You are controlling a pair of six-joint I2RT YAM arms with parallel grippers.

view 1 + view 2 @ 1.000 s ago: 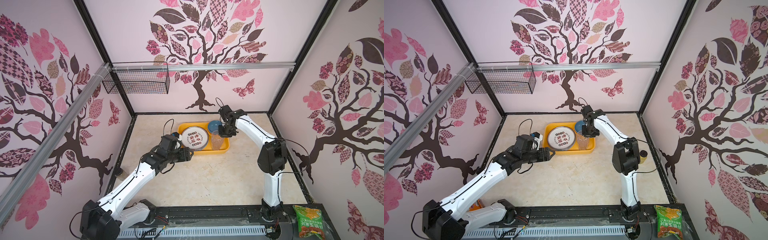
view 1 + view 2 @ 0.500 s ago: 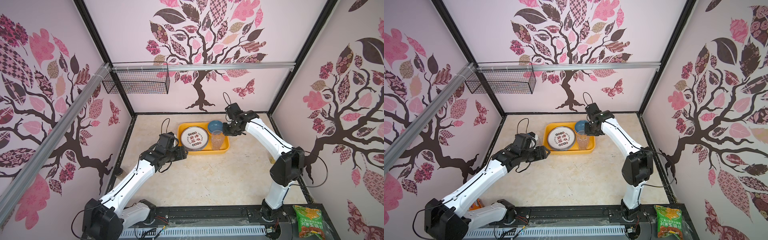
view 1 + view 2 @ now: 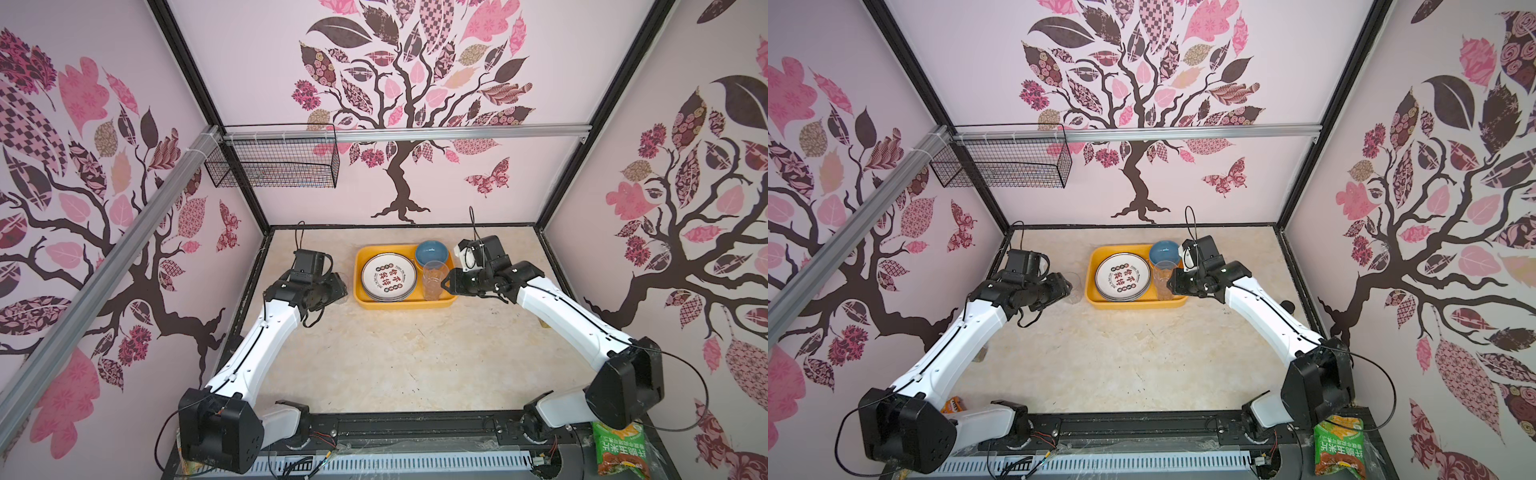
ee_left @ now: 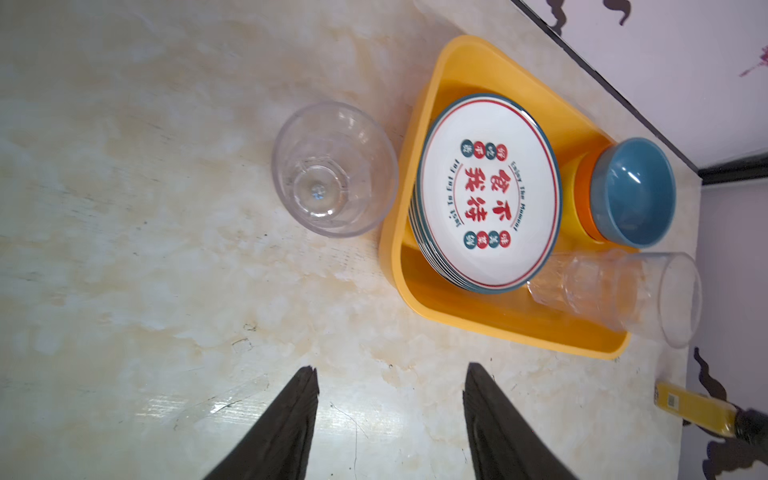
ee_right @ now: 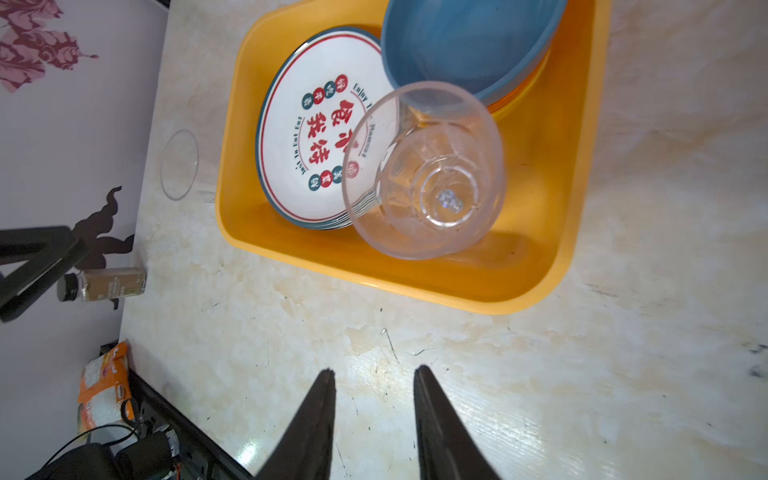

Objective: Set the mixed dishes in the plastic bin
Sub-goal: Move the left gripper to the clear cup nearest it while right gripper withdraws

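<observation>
Since one clear cup (image 4: 334, 170) stands upright on the tabletop (image 4: 166, 270), just beside the outer wall of the yellow bin (image 4: 394, 257), the step in hand looks to be fetching it with the left end effector (image 4: 390, 368). Its fingers are spread with nothing between them and point toward the cup from a short way off.

A good grasp would close gently, since thin clear plastic likely flexes and slips. It would also keep the finger nearer the bin from knocking the wall. The cup should be lifted above the rim before it crosses over.

Inside the bin, a stack of plates (image 4: 488, 191) fills one half. A blue bowl (image 4: 631, 191) sits nested on other bowls in the far corner, and a second cup (image 4: 602, 291) stands upright in front of it. Nesting into that cup seems the tidiest landing.

The right end effector (image 5: 374, 370), likewise parted and empty, hangs just outside the bin near that second cup. It is best held out of the crossing path.
</observation>
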